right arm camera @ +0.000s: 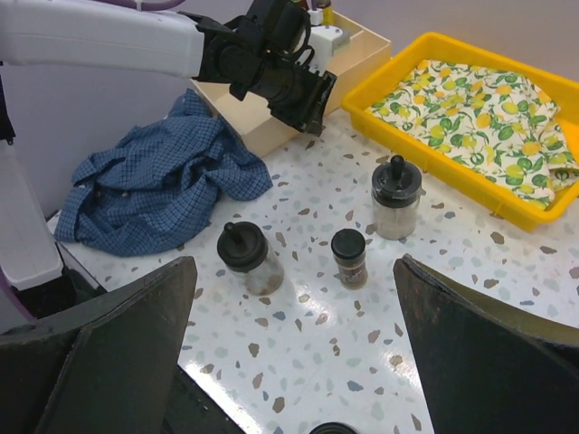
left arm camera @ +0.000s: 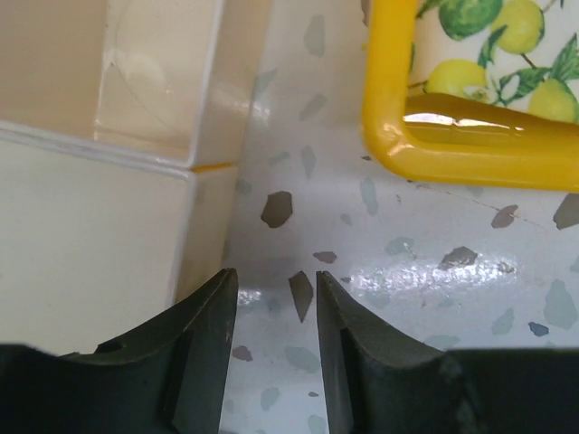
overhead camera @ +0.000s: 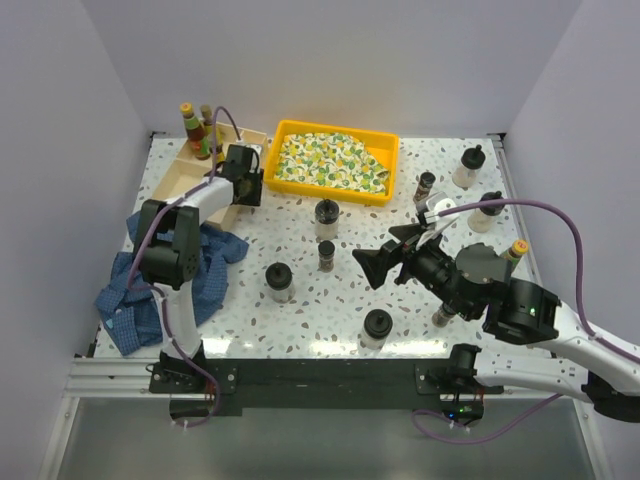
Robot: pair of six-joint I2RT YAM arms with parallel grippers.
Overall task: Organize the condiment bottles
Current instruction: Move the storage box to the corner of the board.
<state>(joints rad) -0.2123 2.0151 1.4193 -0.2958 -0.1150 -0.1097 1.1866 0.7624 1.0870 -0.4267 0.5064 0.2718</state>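
Several condiment bottles stand on the speckled table. Clear squat bottles with black caps are at mid-table (overhead camera: 327, 217), left of centre (overhead camera: 279, 282), near the front (overhead camera: 376, 328) and at the right (overhead camera: 468, 167) (overhead camera: 487, 212). Brown spice jars stand at the centre (overhead camera: 326, 255) and right (overhead camera: 425, 186). Two slim sauce bottles (overhead camera: 191, 122) stand in the wooden box (overhead camera: 180, 175). My left gripper (overhead camera: 245, 178) (left arm camera: 271, 285) is slightly open and empty, low between the box and the tray. My right gripper (overhead camera: 385, 252) (right arm camera: 294, 307) is wide open above a squat bottle (right arm camera: 246, 258) and a spice jar (right arm camera: 349, 257).
A yellow tray (overhead camera: 283, 185) with a lemon-print cloth sits at the back; its corner shows in the left wrist view (left arm camera: 470, 145). A blue checked cloth (overhead camera: 160, 285) lies at the left by the left arm. White walls enclose the table.
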